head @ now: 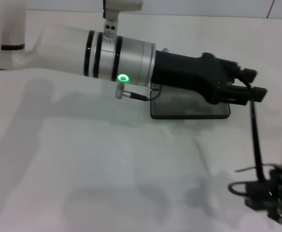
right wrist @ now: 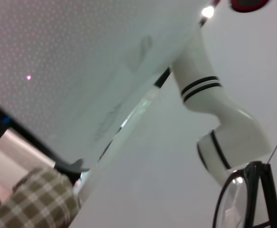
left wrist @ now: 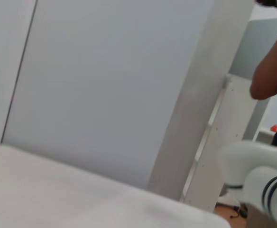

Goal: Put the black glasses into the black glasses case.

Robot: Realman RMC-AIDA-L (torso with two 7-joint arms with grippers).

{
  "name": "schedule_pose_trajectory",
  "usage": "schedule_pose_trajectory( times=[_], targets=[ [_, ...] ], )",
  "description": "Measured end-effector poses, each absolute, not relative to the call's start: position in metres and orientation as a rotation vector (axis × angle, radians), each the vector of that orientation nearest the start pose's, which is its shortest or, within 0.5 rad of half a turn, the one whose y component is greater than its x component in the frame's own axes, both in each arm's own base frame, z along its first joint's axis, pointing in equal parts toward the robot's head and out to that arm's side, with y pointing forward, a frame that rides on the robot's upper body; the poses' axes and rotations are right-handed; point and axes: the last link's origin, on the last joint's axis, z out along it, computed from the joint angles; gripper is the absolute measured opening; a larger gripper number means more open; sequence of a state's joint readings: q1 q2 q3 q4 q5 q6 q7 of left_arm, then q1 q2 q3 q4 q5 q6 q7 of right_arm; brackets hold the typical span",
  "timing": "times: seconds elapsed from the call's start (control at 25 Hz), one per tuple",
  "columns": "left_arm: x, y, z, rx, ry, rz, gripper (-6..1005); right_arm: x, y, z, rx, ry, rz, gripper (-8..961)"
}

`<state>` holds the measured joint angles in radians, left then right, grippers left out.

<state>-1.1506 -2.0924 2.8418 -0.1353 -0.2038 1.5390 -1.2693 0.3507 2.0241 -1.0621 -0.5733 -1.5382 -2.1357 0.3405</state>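
Thin-rimmed black glasses [head: 251, 186] are hanging clamped in the right gripper [head: 271, 195] (uncased); left gripper [head: 249, 89], partly open, is covering the flat matte-black glasses case [head: 189, 110].

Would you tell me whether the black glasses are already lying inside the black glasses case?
No, the black glasses are at the right gripper, apart from the black glasses case.

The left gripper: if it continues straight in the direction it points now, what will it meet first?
Probably nothing: the left gripper points past the black glasses case, which lies beneath it; only bare table shows beyond, though depth is uncertain.
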Motion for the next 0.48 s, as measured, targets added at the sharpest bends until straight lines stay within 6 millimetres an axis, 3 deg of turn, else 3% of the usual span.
schedule_pose_trajectory(
  times=[0.2, 0.48],
  targets=[
    [-0.089, 0.362, -0.088, -3.048, -0.299, -1.106, 543, 0.234, 0.236, 0.01, -2.54, -0.681, 1.372, 93],
    [-0.099, 0.355, -0.085, -2.971, -0.215, -1.202, 542, 0.236, 0.249, 0.001, -2.599, -0.508, 1.292, 93]
  ],
)
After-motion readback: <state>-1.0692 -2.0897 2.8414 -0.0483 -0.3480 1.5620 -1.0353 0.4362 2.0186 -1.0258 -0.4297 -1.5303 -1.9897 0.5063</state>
